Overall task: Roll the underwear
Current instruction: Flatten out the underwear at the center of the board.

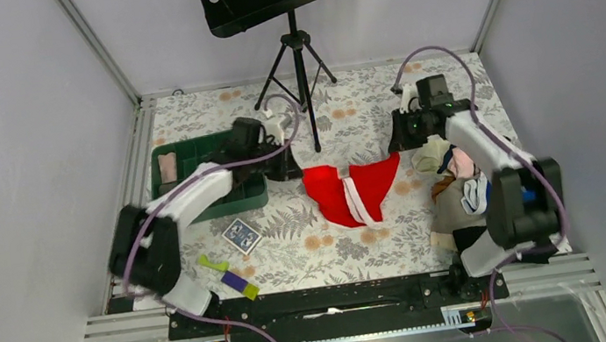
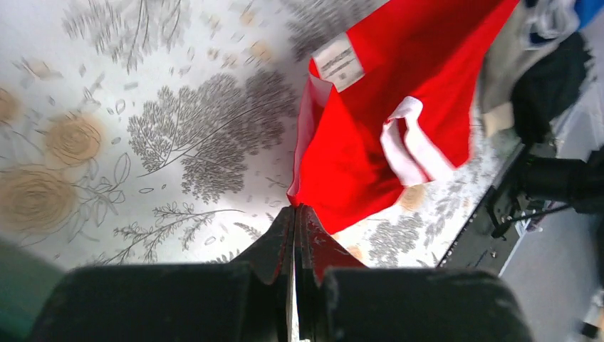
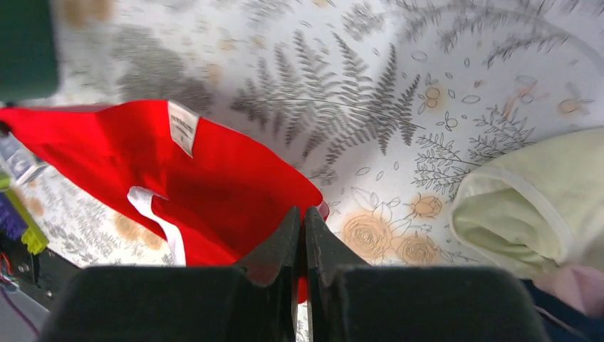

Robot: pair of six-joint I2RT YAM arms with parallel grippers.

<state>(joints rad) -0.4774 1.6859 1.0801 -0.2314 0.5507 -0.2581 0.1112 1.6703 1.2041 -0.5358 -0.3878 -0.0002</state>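
Jaws on both arms are clenched on cloth, each pinching one upper corner of the underwear.

Top view: the underwear (image 1: 346,192) is held up at mid-table over the flowered table (image 1: 292,252), its far edge stretched between the left gripper (image 1: 289,171) and the right gripper (image 1: 401,146). The near part sags to a point with white trim folded across it. A pile of clothes (image 1: 461,190) sits just beside its right side; a green tray (image 1: 164,164) lies to the left.

Left wrist view: the left gripper (image 2: 295,210) is closed with red fabric caught at its tips. The underwear (image 2: 377,107) hangs away from it, label (image 2: 339,63) and white trim (image 2: 409,142) showing.

Right wrist view: the right gripper (image 3: 305,211) is closed over the red edge of the underwear (image 3: 142,157). A pale green garment (image 3: 527,206) lies near.

Assessment: the step in hand appears to be spreading the piece before rolling. Recommended: keep both corners level and evenly taut, lay the cloth flat and well away from the pile, smooth the folded trim, then roll from one edge with matched motion. Uneven pull risks a skewed, loose roll.
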